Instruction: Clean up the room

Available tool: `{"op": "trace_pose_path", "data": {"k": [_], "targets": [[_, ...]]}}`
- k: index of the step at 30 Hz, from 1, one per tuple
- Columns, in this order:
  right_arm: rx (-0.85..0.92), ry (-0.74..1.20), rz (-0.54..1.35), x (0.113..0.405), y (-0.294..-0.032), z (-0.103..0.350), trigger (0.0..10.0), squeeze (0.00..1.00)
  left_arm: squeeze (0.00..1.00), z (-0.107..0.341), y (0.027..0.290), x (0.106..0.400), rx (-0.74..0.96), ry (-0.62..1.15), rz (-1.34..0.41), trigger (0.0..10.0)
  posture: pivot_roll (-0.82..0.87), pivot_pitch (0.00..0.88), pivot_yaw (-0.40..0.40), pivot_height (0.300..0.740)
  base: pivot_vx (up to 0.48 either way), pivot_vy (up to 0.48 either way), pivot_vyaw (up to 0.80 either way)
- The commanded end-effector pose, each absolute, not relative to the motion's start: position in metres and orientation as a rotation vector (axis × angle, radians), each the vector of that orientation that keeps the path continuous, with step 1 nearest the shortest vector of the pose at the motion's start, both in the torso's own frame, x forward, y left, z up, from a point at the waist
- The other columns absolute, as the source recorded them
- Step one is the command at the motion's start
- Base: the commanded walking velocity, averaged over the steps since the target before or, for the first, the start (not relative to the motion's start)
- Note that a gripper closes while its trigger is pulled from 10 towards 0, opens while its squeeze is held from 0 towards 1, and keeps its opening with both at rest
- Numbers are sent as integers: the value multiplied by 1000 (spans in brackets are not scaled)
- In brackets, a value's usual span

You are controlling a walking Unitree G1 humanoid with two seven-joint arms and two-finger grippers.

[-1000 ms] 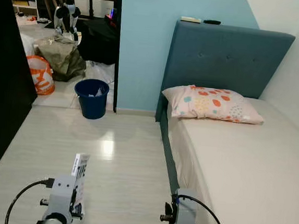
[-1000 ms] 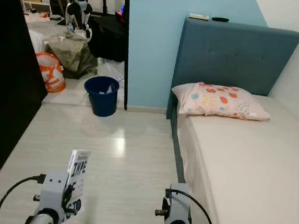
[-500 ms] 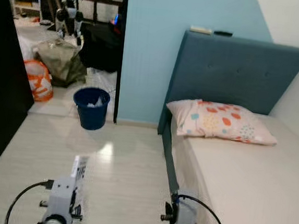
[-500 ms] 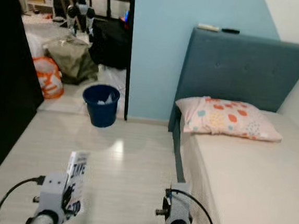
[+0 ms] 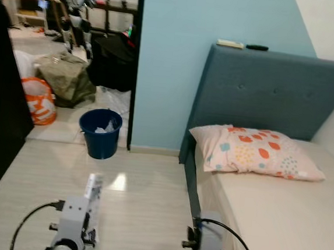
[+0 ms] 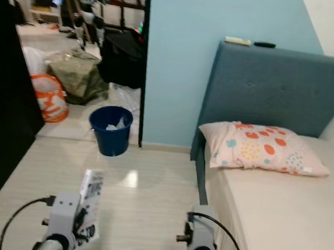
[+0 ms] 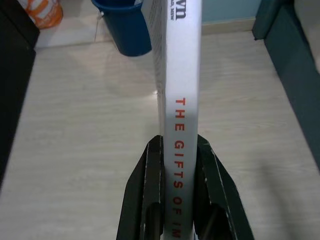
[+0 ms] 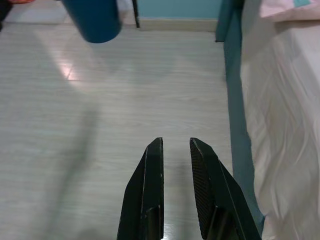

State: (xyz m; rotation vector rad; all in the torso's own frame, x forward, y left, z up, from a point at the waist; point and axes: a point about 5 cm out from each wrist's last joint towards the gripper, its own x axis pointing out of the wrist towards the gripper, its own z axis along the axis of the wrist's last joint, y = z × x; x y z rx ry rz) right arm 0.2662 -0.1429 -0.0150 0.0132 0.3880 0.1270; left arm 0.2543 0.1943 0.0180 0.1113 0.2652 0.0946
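Carrying a thin white paperback book [image 7: 182, 105] upright, spine clamped between left gripper [image 7: 179, 165] fingers. Stiff and light (likely slippery covers), best pinched near the spine. Round blue plastic bucket [image 5: 99, 132] at 12 o'clock. Right gripper [image 8: 176, 160] empty, fingers slightly apart.

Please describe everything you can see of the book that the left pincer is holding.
The book is a white paperback, held upright and edge-on over the pale floor by the left pincer, whose two black fingers press its covers. Its spine shows red capitals "THE GIFTS OF IM"; the rest is hidden. Black print marks its cover.
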Motion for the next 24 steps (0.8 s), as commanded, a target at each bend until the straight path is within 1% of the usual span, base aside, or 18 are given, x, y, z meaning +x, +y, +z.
{"op": "trace_pose_path", "data": {"k": [1, 24], "targets": [[7, 402, 106, 263, -150, -18, 10000, 0, 0, 19, 188, 254, 115, 248, 72, 10000, 46, 67, -56, 728, 401, 0, 0], [7, 413, 105, 261, -150, -20, 10000, 0, 0, 17, 188, 252, 119, 255, 67, 10000, 47, 71, -58, 728, 393, 0, 0]]}}
